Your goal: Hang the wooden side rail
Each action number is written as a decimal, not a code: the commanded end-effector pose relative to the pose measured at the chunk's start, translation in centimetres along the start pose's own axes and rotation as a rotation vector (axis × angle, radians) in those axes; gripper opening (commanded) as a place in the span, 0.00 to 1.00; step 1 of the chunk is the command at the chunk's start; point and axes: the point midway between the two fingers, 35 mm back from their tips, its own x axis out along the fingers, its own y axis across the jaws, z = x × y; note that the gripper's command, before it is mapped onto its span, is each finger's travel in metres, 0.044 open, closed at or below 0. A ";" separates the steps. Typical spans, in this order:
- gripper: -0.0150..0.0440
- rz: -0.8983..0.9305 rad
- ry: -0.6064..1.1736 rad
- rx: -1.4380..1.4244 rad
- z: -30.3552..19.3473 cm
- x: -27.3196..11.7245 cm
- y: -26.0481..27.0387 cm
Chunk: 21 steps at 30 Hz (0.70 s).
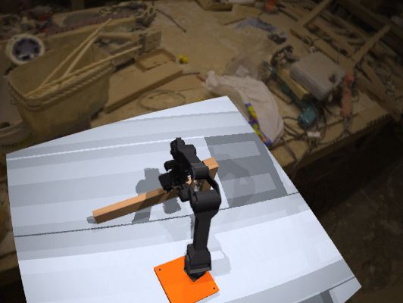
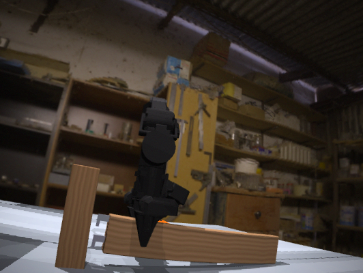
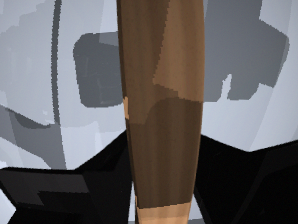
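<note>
The wooden side rail [image 1: 129, 206] [image 2: 211, 242] [image 3: 172, 125] is long and lies nearly level, its far end low at the table. My gripper [image 2: 144, 243] [image 3: 153, 131] is shut on the rail near its hook end, one finger on each side. The headboard post [image 1: 210, 164] [image 2: 78, 215] stands upright beside that end, with a narrow gap between rail and post in the exterior view. Two grey steel hooks show in that gap, an upper hook [image 2: 103, 216] and a lower hook [image 2: 99, 237]. The post's slot and pins are hidden, so I cannot tell whether the hooks touch the pins.
The orange base plate [image 1: 178, 282] carries the arm at the front of the white table [image 1: 95, 265]. My arm covers much of the rail's hook end in the top view. A cluttered workbench with a bin [image 1: 64, 98] lies beyond the table; shelves stand behind in the exterior view.
</note>
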 end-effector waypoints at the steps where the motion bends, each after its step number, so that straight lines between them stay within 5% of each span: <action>1: 0.25 -0.007 0.004 -0.003 -0.2 -0.2 -0.2; 21: 0.25 -0.007 0.004 -0.003 -0.5 -0.2 -0.2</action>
